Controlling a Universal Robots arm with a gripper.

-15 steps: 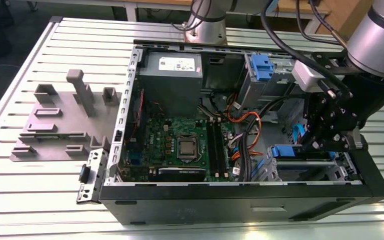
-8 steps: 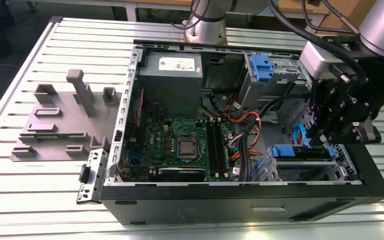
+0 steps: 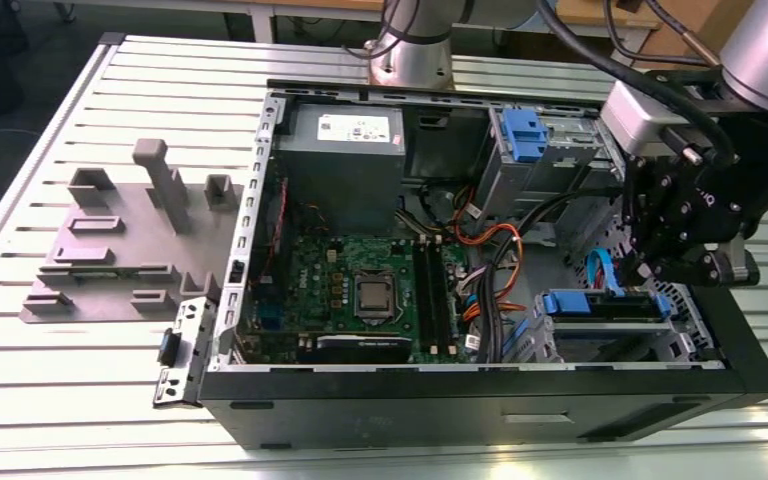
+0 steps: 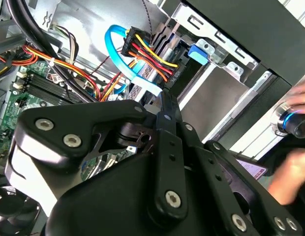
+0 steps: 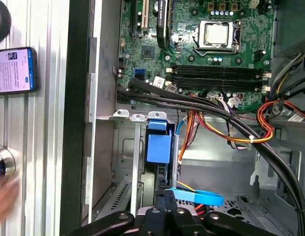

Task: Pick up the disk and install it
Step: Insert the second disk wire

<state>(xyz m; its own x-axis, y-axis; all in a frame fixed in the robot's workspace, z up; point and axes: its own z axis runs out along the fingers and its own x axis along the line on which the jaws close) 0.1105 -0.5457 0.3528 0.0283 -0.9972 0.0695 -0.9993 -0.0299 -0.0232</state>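
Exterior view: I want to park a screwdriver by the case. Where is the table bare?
Bare table slats run on the camera side of the grey stand, and on its far side up to the table's edge. The open case is crowded: board, cables, and the gripper hanging over the drive bay corner.

You have an open computer case (image 3: 491,405) lying on a slatted metal table (image 3: 77,400). Inside it, the green motherboard (image 3: 344,270) lies toward the exterior view's left, with the processor socket (image 3: 375,293) near its middle and the grey power supply (image 3: 344,150) at its far side. Orange and red wires (image 3: 491,245) run just beside the board on the exterior view's right. A grey slotted stand (image 3: 117,250) sits on the table, left of the case in that view. In the first wrist view, a phone (image 5: 14,70) lies on the table outside the case wall.
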